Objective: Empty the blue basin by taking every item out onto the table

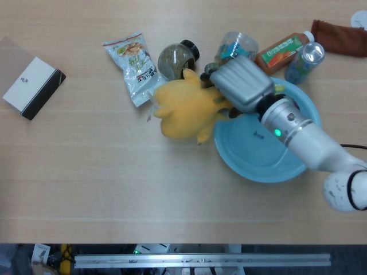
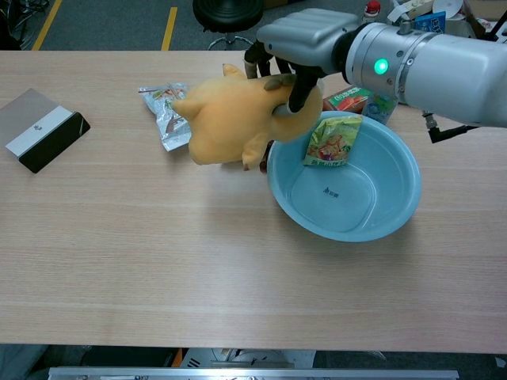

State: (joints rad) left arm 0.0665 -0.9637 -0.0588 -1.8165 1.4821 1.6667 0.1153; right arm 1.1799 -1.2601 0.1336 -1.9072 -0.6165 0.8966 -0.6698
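My right hand (image 1: 239, 86) (image 2: 305, 38) grips a yellow plush toy (image 1: 183, 110) (image 2: 234, 119) and holds it in the air just left of the blue basin (image 1: 275, 163) (image 2: 396, 210). In the basin a green snack packet (image 2: 333, 142) leans against the far wall; in the head view my arm hides most of it. The rest of the basin's floor is bare. My left hand shows in neither view.
Behind the toy and basin lie a white snack bag (image 1: 133, 66), a round jar (image 1: 175, 59), a clear jar (image 1: 235, 44), an orange bottle (image 1: 282, 50), a blue bottle (image 1: 305, 60) and a brown cloth (image 1: 339, 38). A black-and-white box (image 1: 31, 86) sits far left.
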